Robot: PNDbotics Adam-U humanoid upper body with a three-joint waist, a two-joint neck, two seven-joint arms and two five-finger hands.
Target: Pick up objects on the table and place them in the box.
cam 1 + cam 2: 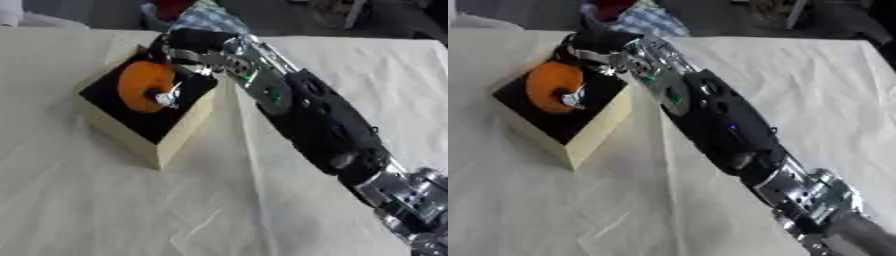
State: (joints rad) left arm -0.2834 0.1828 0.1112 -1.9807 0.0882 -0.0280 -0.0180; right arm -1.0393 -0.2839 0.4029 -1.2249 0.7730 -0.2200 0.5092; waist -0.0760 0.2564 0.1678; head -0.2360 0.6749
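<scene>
An open box (179, 135) with pale side walls and a black inside stands tilted on the left half of the table. Over it my right hand holds a round orange object (138, 80). My right arm crosses the view from the lower right up to the box. My right hand (194, 40) is over the box's far rim, and a dark finger with a silver tip (167, 98) curls across the front of the orange object and touches it. The rest of the fingers are hidden behind the object and the wrist. My left hand shows in neither view.
A creased cream cloth (105, 210) covers the table. Beyond the table's far edge lie a blue checked fabric (210, 20) and something red (171, 6). Bare cloth lies in front of and to the left of the box.
</scene>
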